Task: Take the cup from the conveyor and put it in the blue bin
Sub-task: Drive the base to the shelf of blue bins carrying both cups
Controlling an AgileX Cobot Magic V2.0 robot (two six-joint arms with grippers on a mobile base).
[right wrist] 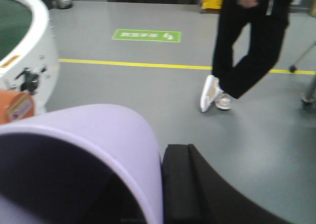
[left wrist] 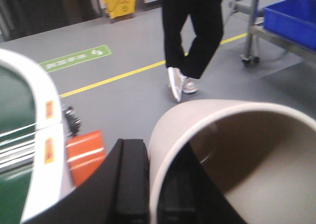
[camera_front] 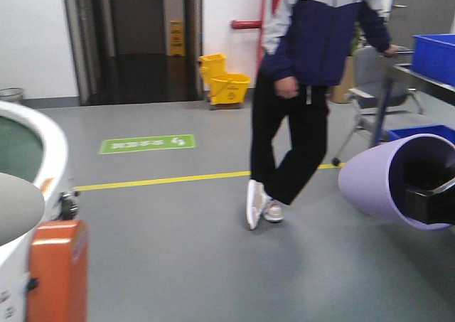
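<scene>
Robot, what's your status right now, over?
Left gripper shut on beige cup. Right gripper shut on lilac cup. Blue bin far right; person beside it, maybe in path.

There are two cups, the lavender cup (camera_front: pixel 373 183) at lower right and the cream cup (left wrist: pixel 237 155), two bins at right, the upper blue bin (camera_front: pixel 434 55) and the lower blue bin (camera_front: pixel 419 131), one conveyor (camera_front: pixel 51 151), one person (camera_front: pixel 313 45), one yellow mop bucket (camera_front: pixel 226 80) and one green floor sticker (camera_front: pixel 146 143).

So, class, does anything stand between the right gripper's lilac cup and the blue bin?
Nothing visible blocks the lilac cylindrical cup from the bright-blue rectangular plastic bin; a person in black trousers stands beside it.
</scene>
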